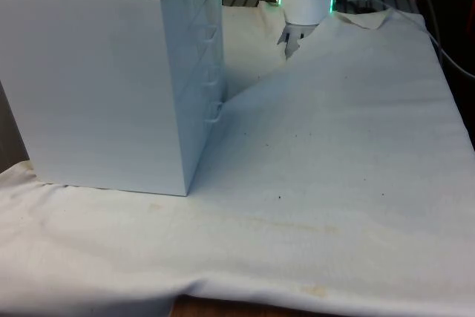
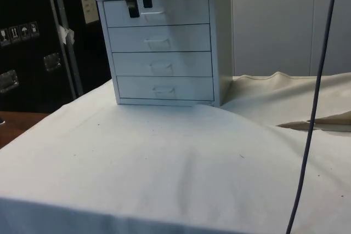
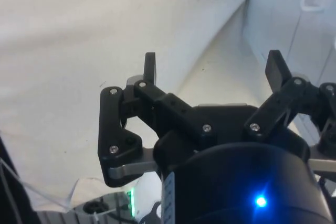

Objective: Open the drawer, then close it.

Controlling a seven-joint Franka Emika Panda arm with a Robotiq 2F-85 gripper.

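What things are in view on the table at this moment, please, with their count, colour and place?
chest of drawers: one, white, on the table at the front view's left, turning its side to that camera.
drawers: four, white, stacked, all shut, each with a small handle.
cloth: one, white, rumpled, covering the table.
cable: one, dark, hanging in the side view's foreground.
pincer: one, black, open, in front of the top drawer's front.

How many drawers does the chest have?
4, stacked in the chest of drawers: top drawer, second drawer, third drawer, bottom drawer. All shut.
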